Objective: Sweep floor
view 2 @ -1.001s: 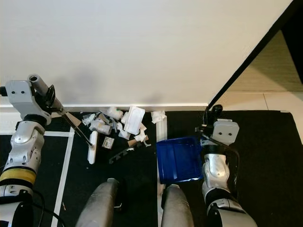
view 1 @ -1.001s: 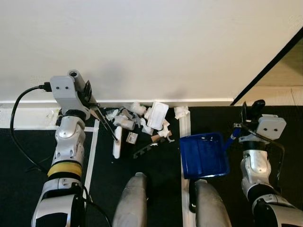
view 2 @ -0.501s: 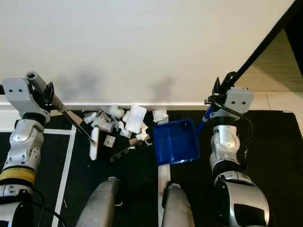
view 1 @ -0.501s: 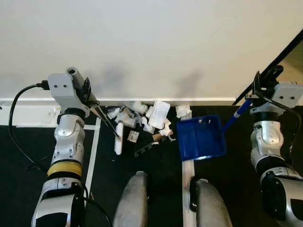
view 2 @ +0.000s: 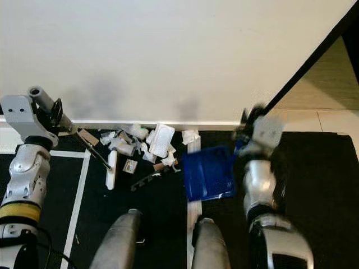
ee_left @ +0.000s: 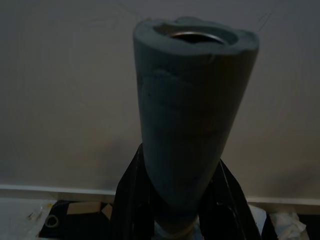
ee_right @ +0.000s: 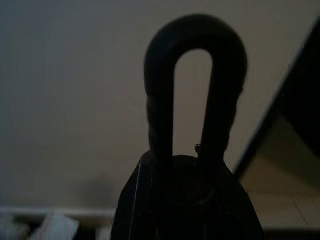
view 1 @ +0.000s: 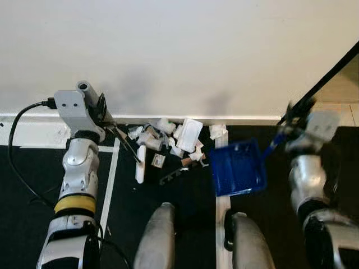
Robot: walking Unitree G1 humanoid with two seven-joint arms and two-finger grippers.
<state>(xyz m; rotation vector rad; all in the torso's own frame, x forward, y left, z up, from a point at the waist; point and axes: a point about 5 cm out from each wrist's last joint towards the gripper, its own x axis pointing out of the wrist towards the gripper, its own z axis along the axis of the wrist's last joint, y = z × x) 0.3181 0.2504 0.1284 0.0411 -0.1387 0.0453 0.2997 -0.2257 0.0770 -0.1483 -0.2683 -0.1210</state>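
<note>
A pile of white and brown scraps (view 1: 168, 140) lies on the black floor against the baseboard. My left gripper (view 1: 103, 109) is shut on the grey foam handle (ee_left: 192, 125) of a broom. Its thin shaft slants down to the white brush head (view 1: 139, 163) at the pile's left edge. My right gripper (view 1: 296, 112), blurred by motion, is shut on the dark loop handle (ee_right: 195, 90) of a blue dustpan (view 1: 236, 168). The pan sits tilted just right of the scraps, over a white tape line.
A white wall and baseboard (view 1: 247, 119) close off the far side. White tape lines (view 1: 109, 185) cross the black floor. My two legs (view 1: 160, 238) show at the bottom. A black cable (view 1: 17, 145) loops at the left. Pale tiles (view 2: 331, 120) lie at the far right.
The right arm shifted the dustpan a little toward the wall, then came partway back; it is blurred now. The broom has hardly moved.
</note>
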